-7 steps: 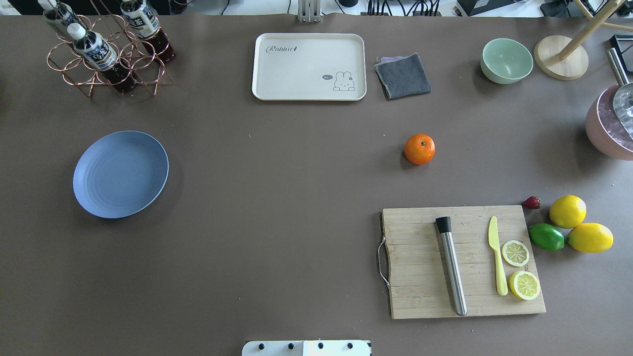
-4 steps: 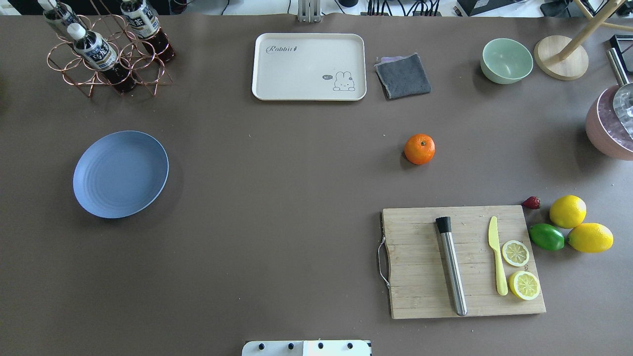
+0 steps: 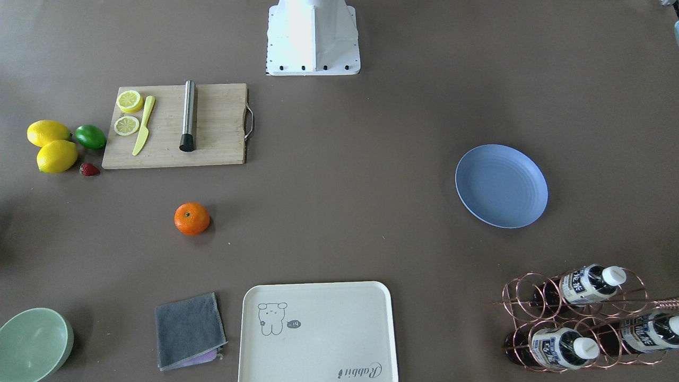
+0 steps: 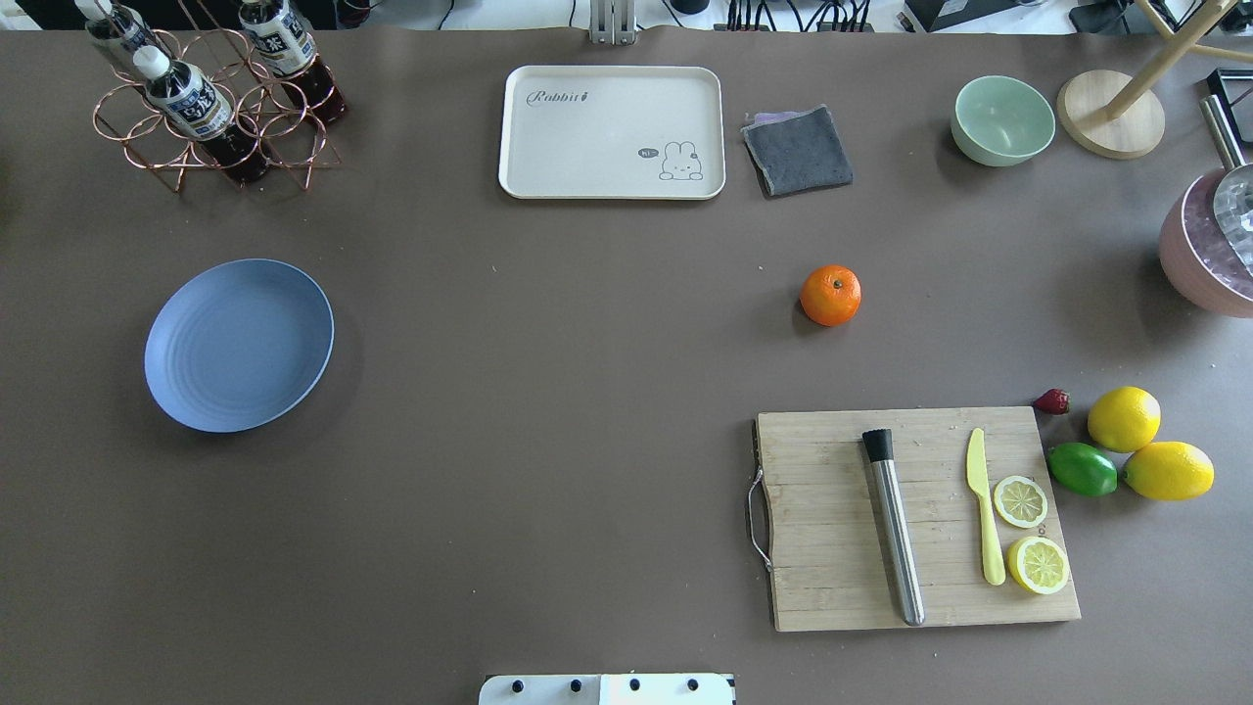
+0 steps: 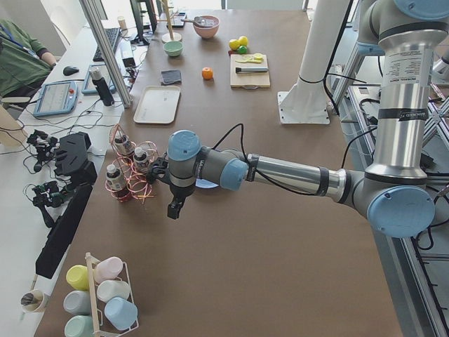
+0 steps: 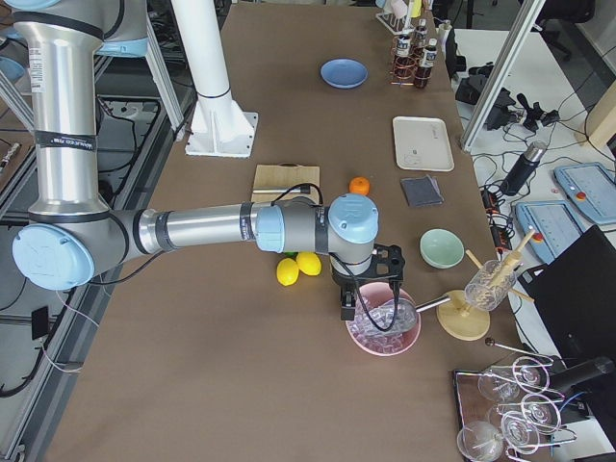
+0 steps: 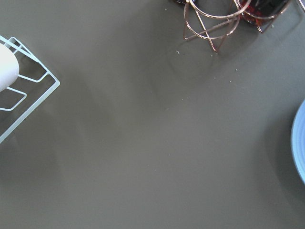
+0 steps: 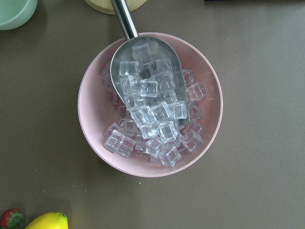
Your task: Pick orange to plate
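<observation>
Orange (image 4: 830, 295) noted on bare table, right of centre, stem dot up. The cutting board (image 4: 822, 548) is on its near side and the grey cloth (image 4: 798, 150) on its far side; neither is touched. Plate (image 4: 238, 345) lies at the left, well apart from the orange. Nothing is gripped. The task is judged to be at its start, with the reach to the fruit not yet begun.

Right gripper (image 6: 348, 306) is seen only from the side, hanging above the pink bowl of ice (image 8: 93, 102) at the table's right end. Its fingers are spread fully open. Left gripper (image 5: 175, 208) is likewise seen only from the side, hanging over bare table beside the bottle rack (image 5: 130, 172). Its fingers are fully open too.

Next move, as judged: the right arm, being nearer, is to be brought left over the orange and lowered, fingers spread wider than the fruit. The fruit may roll if one finger touches first. A long carry to the plate is then called for.
</observation>
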`<control>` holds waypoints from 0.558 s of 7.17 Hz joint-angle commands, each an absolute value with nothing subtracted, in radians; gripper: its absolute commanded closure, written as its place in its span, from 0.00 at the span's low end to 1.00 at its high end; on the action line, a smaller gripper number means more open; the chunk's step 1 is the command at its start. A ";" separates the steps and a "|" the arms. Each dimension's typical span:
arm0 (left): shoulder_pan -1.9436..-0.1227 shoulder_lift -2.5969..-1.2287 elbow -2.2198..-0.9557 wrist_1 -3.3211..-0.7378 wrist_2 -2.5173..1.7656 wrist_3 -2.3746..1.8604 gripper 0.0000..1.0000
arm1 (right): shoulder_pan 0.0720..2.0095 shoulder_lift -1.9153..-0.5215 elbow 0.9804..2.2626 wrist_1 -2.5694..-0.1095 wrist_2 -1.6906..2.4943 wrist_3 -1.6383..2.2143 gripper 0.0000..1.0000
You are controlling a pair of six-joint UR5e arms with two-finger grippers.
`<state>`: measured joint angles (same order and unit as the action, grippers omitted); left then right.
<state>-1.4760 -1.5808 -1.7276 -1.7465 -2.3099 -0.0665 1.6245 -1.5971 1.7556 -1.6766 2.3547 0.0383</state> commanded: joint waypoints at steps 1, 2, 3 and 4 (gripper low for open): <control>-1.476 -1.560 -1.726 -1.796 -2.324 -0.105 0.02 | 1.624 -1.595 1.762 -1.677 2.355 0.043 0.00; -1.476 -1.569 -1.712 -1.821 -2.341 -0.101 0.02 | 1.624 -1.594 1.763 -1.677 2.355 0.043 0.00; -1.476 -1.560 -1.706 -1.854 -2.339 -0.104 0.02 | 1.624 -1.594 1.763 -1.677 2.358 0.043 0.00; -1.476 -1.548 -1.675 -1.923 -2.341 -0.104 0.02 | 1.624 -1.594 1.763 -1.677 2.364 0.043 0.00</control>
